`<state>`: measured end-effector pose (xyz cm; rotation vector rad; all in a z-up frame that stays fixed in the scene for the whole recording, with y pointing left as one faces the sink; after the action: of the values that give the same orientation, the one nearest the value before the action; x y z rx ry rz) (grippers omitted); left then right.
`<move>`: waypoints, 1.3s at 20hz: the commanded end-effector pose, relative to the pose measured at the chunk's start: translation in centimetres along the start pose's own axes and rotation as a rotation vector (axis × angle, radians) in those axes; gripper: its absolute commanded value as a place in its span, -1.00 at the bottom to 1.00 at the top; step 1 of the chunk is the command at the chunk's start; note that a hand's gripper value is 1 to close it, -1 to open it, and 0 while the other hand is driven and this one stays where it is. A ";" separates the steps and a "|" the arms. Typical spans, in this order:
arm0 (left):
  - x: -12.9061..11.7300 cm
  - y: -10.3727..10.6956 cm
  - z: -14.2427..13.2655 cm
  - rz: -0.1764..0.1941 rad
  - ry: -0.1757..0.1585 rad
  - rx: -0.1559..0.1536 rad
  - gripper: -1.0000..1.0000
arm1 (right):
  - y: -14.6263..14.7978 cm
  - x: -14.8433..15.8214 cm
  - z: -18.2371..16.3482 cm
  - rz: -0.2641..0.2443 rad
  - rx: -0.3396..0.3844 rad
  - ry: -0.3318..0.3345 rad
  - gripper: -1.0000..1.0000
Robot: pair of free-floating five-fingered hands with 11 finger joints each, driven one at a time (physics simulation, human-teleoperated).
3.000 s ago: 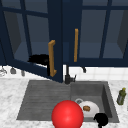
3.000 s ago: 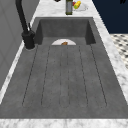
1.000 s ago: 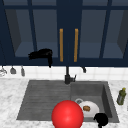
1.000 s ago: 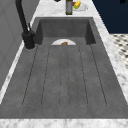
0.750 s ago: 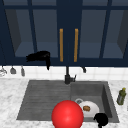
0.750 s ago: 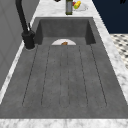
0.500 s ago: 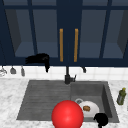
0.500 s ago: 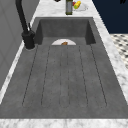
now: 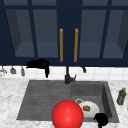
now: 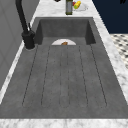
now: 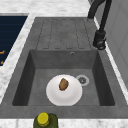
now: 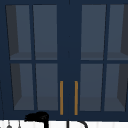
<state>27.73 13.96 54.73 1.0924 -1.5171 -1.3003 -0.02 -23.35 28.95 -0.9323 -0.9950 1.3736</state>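
Note:
My left hand [image 9: 38, 64] hovers below the closed left door [image 9: 37, 32] of the dark blue wall cabinet, left of its orange handle [image 9: 61, 45]. Its fingers look relaxed, one part hanging down, and it holds nothing. The same hand [image 12: 37, 117] appears at the bottom of the upper view. My right hand [image 9: 101, 119] floats low at the basin's front right corner, next to a white plate [image 9: 90, 109] holding a brown piece of food [image 11: 63, 84]. A big red ball [image 9: 67, 115] sits in front of the sink.
A black faucet [image 9: 67, 75] rises behind the dark grey sink [image 9: 37, 100], whose drainboard is on the left. A green bottle [image 9: 121, 96] stands on the right counter, with a fruit bowl [image 10: 78, 5] beyond it. Utensils [image 9: 13, 70] hang on the left wall.
Three seconds ago the left cabinet door stood ajar with my left hand at it. The door is now shut and the hand has moved down and left. My left hand sank slightly in the last second.

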 end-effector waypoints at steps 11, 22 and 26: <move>-1.1 -7.5 1.0 0.019 -0.255 -0.004 -1.00 | 0.0 0.0 0.0 0.000 0.000 0.000 0.00; -2.1 -13.6 1.9 0.027 -0.403 -0.001 -1.00 | 0.0 0.0 0.0 0.000 0.000 0.000 0.00; -2.6 -15.9 2.2 0.030 -0.458 0.000 -1.00 | 0.0 0.0 0.0 0.000 0.000 0.000 0.00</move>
<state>27.76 15.46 40.20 0.8917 -1.7803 -1.5342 -0.02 -23.35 28.95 -0.9323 -0.9950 1.3736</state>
